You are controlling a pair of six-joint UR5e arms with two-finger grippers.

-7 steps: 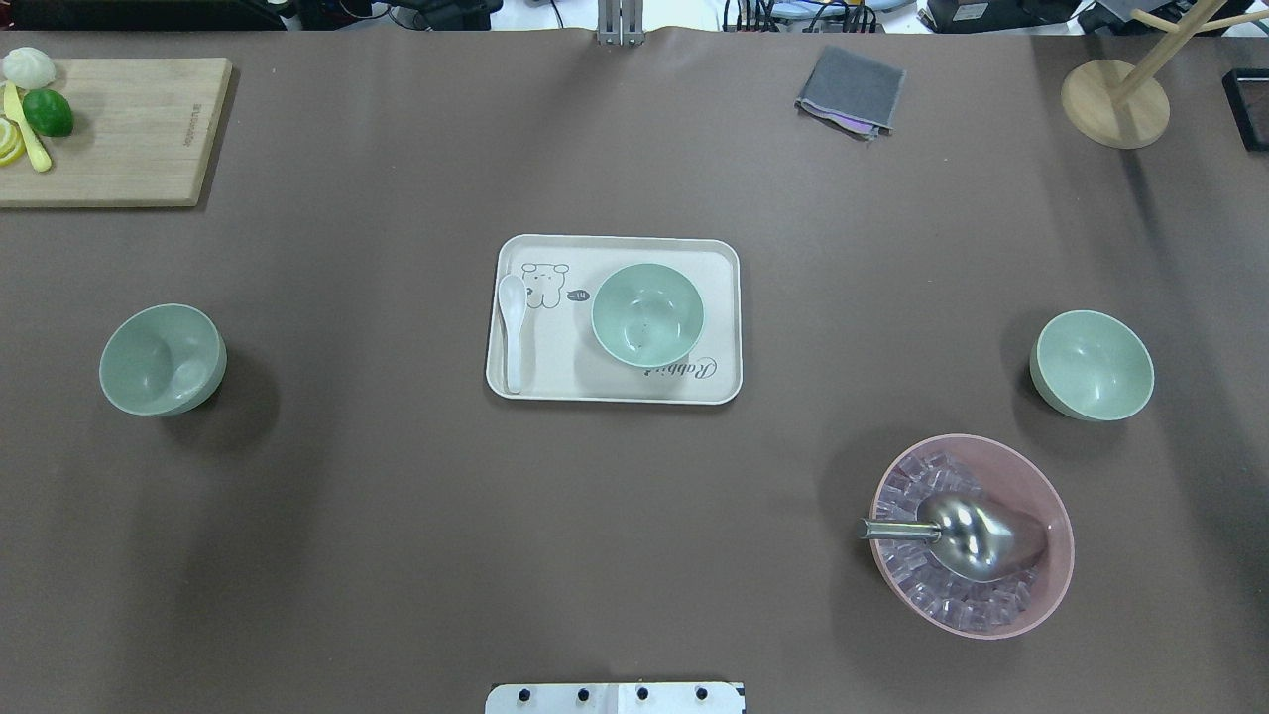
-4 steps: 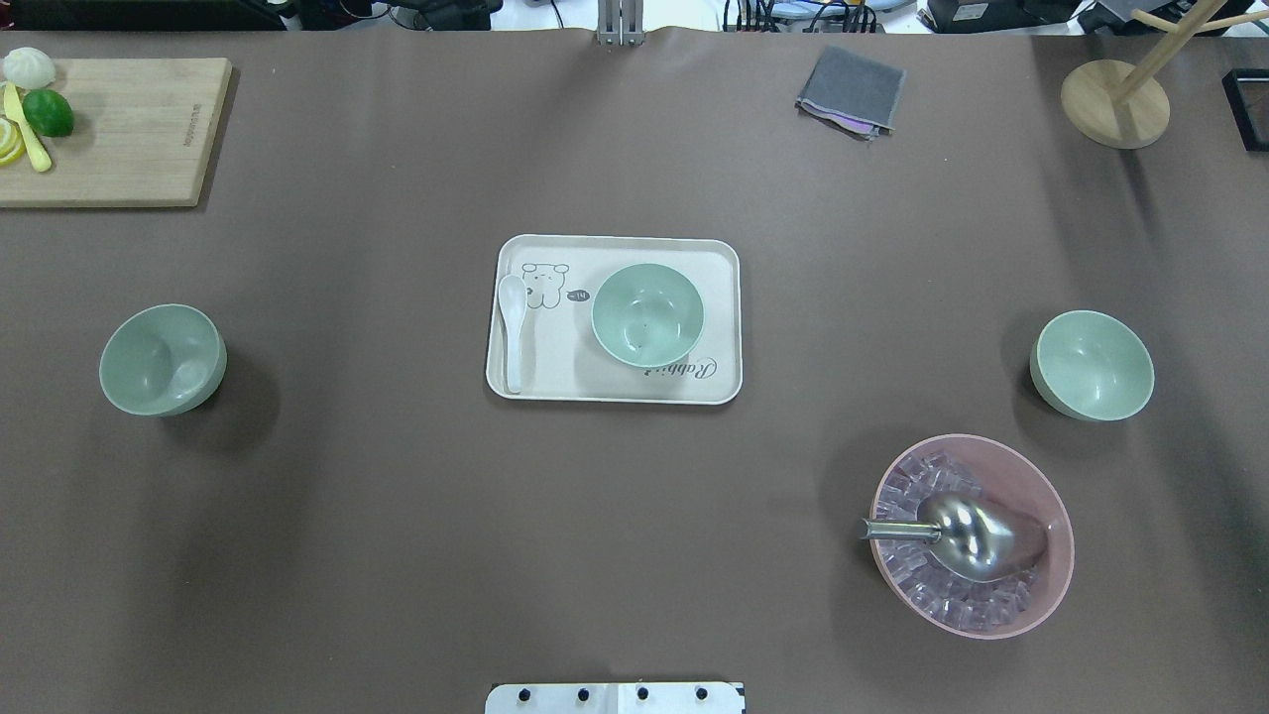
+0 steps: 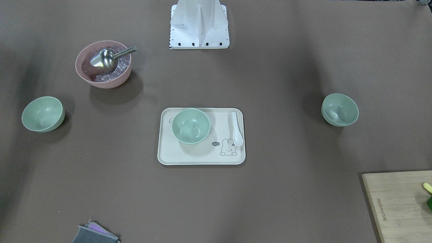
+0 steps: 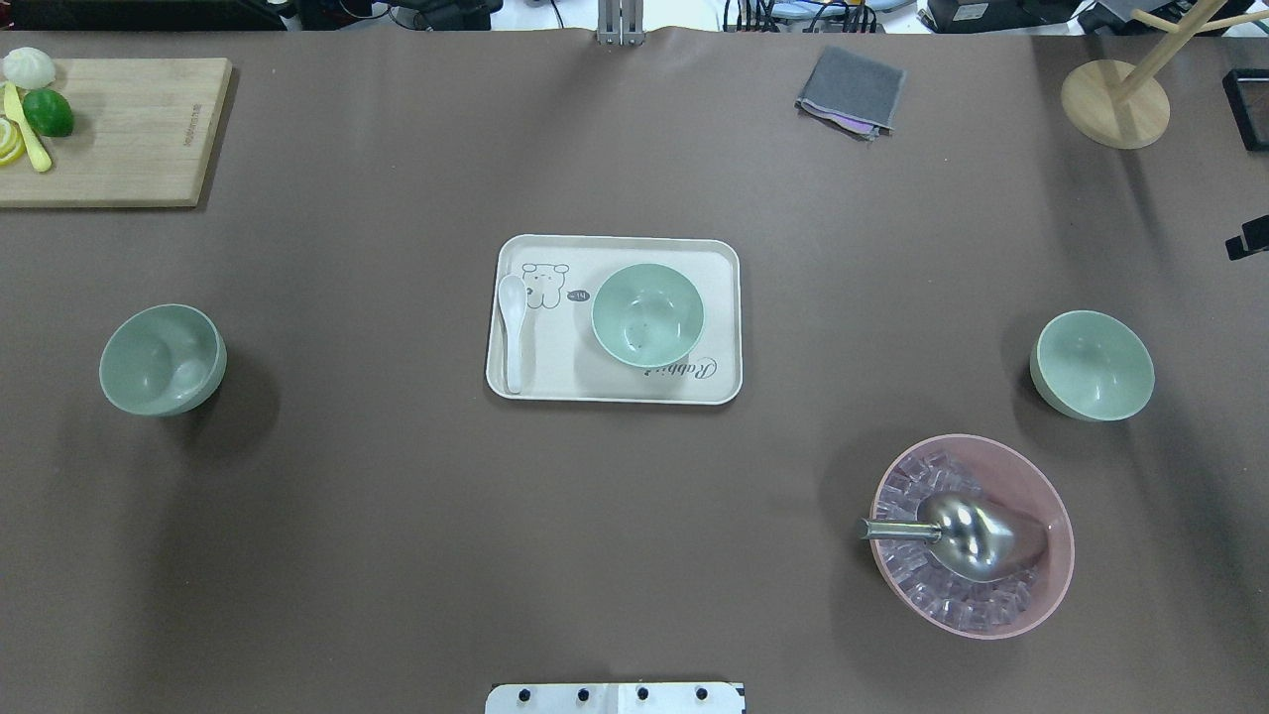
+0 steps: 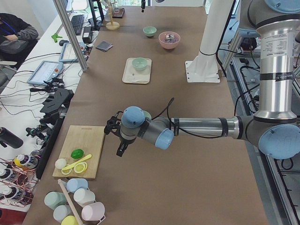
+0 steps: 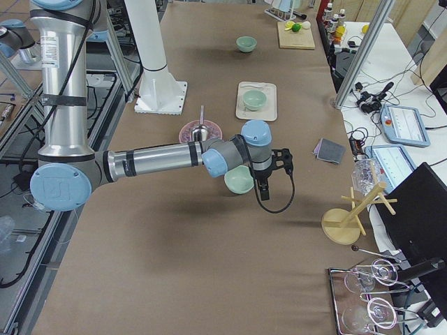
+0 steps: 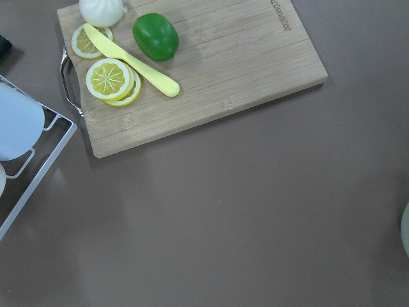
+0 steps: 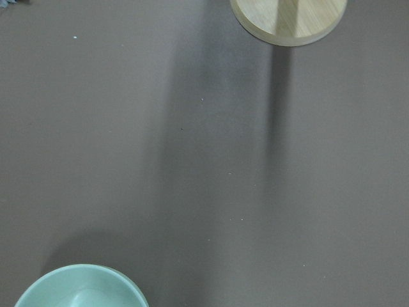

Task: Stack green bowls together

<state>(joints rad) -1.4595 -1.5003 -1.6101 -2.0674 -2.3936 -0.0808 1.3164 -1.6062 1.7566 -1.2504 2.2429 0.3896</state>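
Three pale green bowls stand apart and upright. One is at the left on the table. One sits on the cream tray in the middle. One is at the right. My left gripper hangs above the table between the cutting board and the left bowl; it is open. My right gripper hangs beside the right bowl, on its far side; it is open. Its dark edge shows in the overhead view. The right wrist view shows that bowl's rim.
A pink bowl with ice cubes and a metal scoop stands in front of the right bowl. A white spoon lies on the tray. A cutting board with fruit is far left, a grey cloth and a wooden stand far right.
A dark part of the right gripper has come into the overhead view at the right edge. The bowls have not moved.
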